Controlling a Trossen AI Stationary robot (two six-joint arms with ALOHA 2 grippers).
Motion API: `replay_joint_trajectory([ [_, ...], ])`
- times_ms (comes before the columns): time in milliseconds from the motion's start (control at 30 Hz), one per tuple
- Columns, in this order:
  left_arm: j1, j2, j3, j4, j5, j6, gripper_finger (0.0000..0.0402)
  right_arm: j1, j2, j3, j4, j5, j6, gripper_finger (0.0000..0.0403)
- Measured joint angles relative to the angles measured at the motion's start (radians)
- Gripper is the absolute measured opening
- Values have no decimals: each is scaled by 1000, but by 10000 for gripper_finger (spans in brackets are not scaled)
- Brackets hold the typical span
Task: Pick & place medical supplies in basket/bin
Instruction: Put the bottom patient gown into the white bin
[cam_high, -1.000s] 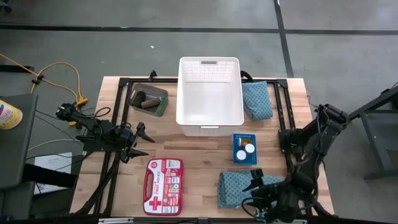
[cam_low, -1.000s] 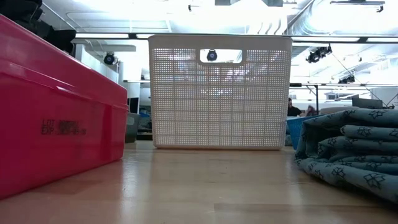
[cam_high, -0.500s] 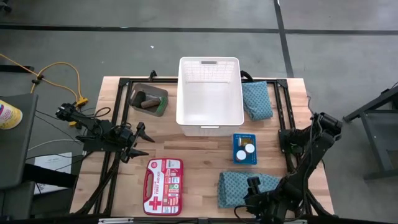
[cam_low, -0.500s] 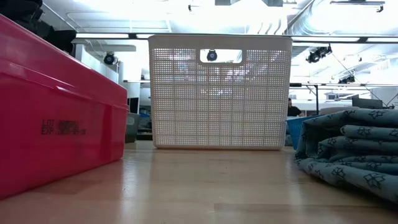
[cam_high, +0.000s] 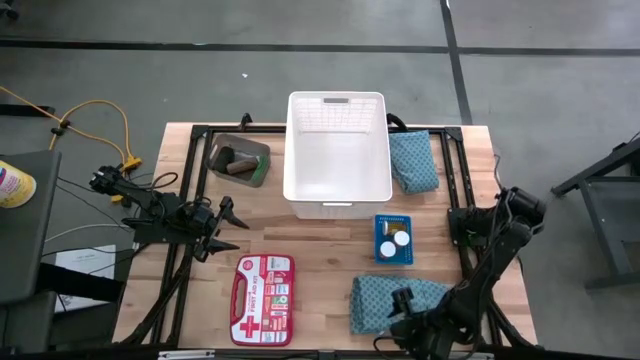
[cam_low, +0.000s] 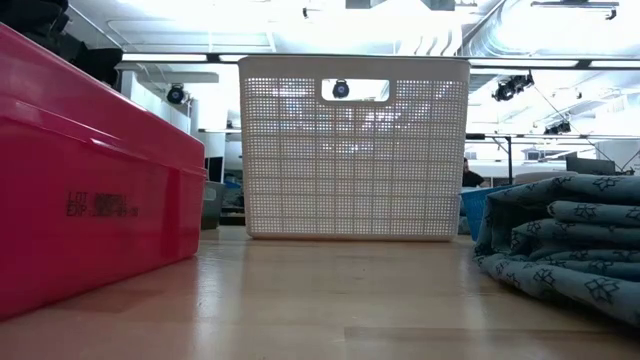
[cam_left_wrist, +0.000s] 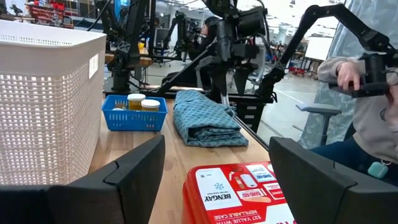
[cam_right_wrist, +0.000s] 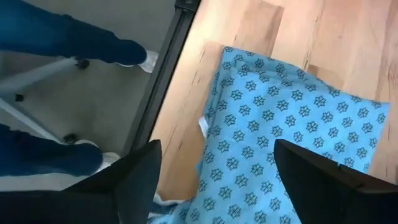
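One teal patterned folded cloth (cam_high: 372, 300) lies flat near the table's near edge, also seen in the right wrist view (cam_right_wrist: 280, 137) and the low view (cam_low: 560, 240). My right gripper (cam_high: 400, 305) hangs open over its near part, pointing steeply down, with its fingers (cam_right_wrist: 140, 168) apart above the cloth. A second teal cloth (cam_high: 412, 160) lies right of the white basket (cam_high: 337, 98). The dark bin (cam_high: 238, 160) left of the basket holds small rolls and a green piece. My left gripper (cam_high: 225, 228) waits open at the table's left, pointing level.
A flat blue tray (cam_high: 393, 255) with two white-capped bottles sits between the basket and the near cloth. A red first-aid case (cam_high: 262, 285) lies near the front edge. A seated person (cam_left_wrist: 367, 93) is beyond the table's right side.
My right gripper has sunk toward the near teal cloth and shifted a little toward the table's near edge, tipping more steeply downward. The cloth has not moved.
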Motion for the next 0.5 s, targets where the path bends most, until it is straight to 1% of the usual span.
replay_joint_trajectory([
  [333, 0, 0, 0, 0, 0, 0, 281, 0, 92, 0, 58, 8, -9, 306],
  [500, 0, 0, 0, 0, 1, 0, 281, 4, 124, 0, 57, 74, -76, 306],
])
